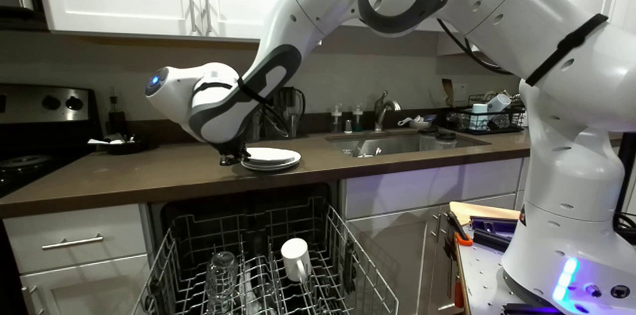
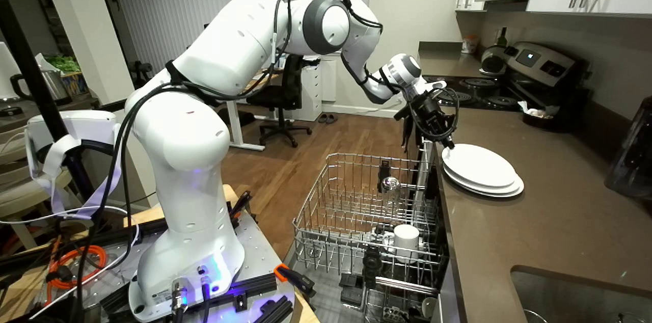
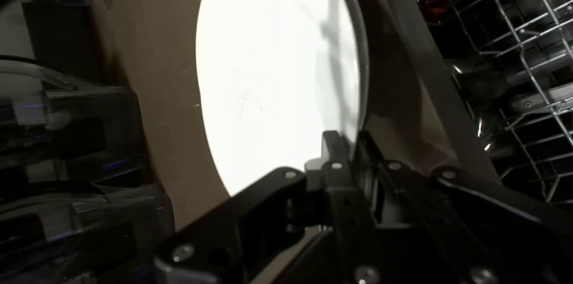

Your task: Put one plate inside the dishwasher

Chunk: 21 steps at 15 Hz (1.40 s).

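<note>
The top white plate (image 1: 271, 154) rests on a small stack of white plates on the brown counter, above the dishwasher. It shows in an exterior view (image 2: 479, 165), jutting toward the arm past the plates under it. My gripper (image 1: 236, 158) is at the plate's near edge; in the wrist view (image 3: 348, 137) its two fingers stand on either side of the plate's rim (image 3: 268, 69), close together but not shut on it. The dishwasher (image 1: 293, 193) is open below, its grey wire rack (image 2: 367, 156) pulled out. The rack also shows in the wrist view (image 3: 537, 82).
A white cup (image 1: 295, 258) and a clear glass (image 1: 221, 277) stand in the rack. The counter edge (image 1: 198, 191) lies between plates and rack. A sink (image 1: 397, 143) is beyond the plates, a stove (image 1: 30, 156) on the opposite side. A dark pitcher (image 1: 290, 106) stands behind.
</note>
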Motion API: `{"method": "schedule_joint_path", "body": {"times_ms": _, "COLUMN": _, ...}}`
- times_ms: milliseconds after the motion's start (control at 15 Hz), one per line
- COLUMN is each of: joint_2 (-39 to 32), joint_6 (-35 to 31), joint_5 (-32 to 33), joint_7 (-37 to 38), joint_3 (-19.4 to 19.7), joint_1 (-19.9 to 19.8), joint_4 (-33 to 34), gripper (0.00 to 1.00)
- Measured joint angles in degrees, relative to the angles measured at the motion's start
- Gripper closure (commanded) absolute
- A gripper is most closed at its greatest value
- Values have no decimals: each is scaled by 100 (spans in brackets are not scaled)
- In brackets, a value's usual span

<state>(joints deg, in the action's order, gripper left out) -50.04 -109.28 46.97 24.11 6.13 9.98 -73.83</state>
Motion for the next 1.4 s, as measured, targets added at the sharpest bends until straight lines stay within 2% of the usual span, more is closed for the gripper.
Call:
{"method": "schedule_joint_path", "body": {"times_ms": 67, "joint_2": -16, "joint_6": 0, "joint_5": 0, "joint_7": -1, "joint_3": -8, "joint_1": 0, "joint_4": 1, "gripper": 72}}
{"method": "schedule_joint_path", "body": {"times_ms": 133, "joint_2": -33, "joint_6": 0, "joint_5": 0, "joint_7": -1, "joint_3": -16, "joint_1": 1, "joint_4": 4, "gripper": 75}}
{"method": "schedule_joint_path", "body": {"times_ms": 400, "joint_2": -82, "joint_6": -1, "joint_5": -1, "joint_7": -11, "joint_3": -21, "joint_1": 1, "joint_4": 33, "gripper": 67}}
{"method": "schedule_joint_path", "body": {"times_ms": 467, "joint_2": -87, "joint_6": -1, "joint_5": 0, "joint_7": -20, "joint_3": -20, "joint_1": 1, "joint_4": 42, "gripper": 60}}
{"method": "schedule_joint_path", "body": {"times_ms": 667, "joint_2": -113, "joint_6": 0, "joint_5": 0, "joint_7": -72, "joint_3": -18, "joint_1": 4, "joint_4": 88, "gripper": 64}}
{"method": "schedule_joint_path", "body": {"times_ms": 933, "joint_2": -169, "joint_6": 4, "joint_5": 4, "joint_7": -163, "joint_3": -15, "joint_1": 22, "joint_4": 175, "gripper": 75}}
{"method": "schedule_joint_path", "body": {"times_ms": 1400, "joint_2": -394, "joint_6": 206, "joint_5": 69, "joint_7": -293, "joint_3": 40, "joint_1": 142, "joint_4": 363, "gripper": 63}}
